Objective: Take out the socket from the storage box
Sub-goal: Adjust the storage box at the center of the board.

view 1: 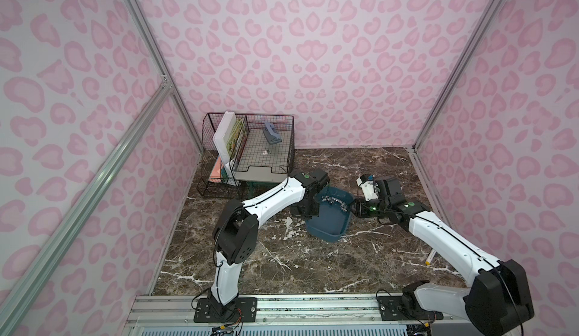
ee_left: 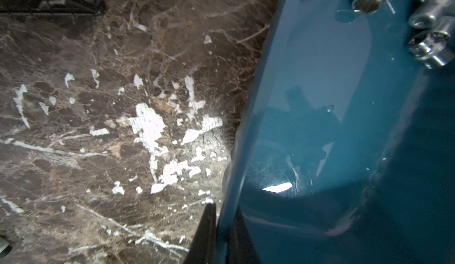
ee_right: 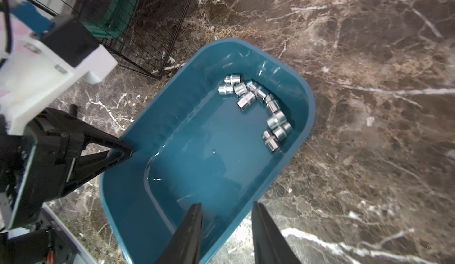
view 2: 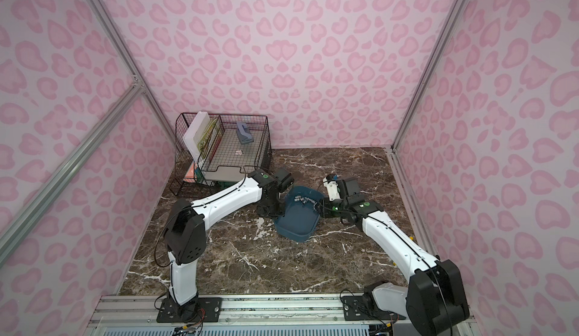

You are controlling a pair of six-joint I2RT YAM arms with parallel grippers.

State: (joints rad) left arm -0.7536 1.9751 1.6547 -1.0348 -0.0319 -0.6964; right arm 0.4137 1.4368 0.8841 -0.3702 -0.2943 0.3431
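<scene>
The storage box (view 1: pixel 326 229) (view 2: pixel 296 225), a dark teal tub, lies on the marble table between both arms. Several shiny metal sockets (view 1: pixel 336 202) (ee_right: pixel 258 105) (ee_left: pixel 428 29) are bunched along its far end. My left gripper (ee_left: pixel 222 208) (ee_right: pixel 125 149) is shut on the box's rim (ee_left: pixel 248 127), one finger outside the wall and one inside. My right gripper (ee_right: pixel 226 203) (view 1: pixel 352 207) stands open over the opposite rim of the box (ee_right: pixel 197 152). One of its fingers is inside the tub and the other over the table, and it holds nothing.
A black wire-mesh rack (view 1: pixel 247 156) (ee_right: pixel 138 29) with books and a grey device stands at the back left, close to the box. A pale pen (view 1: pixel 430 257) lies near the right wall. Pink patterned walls and aluminium posts enclose the table.
</scene>
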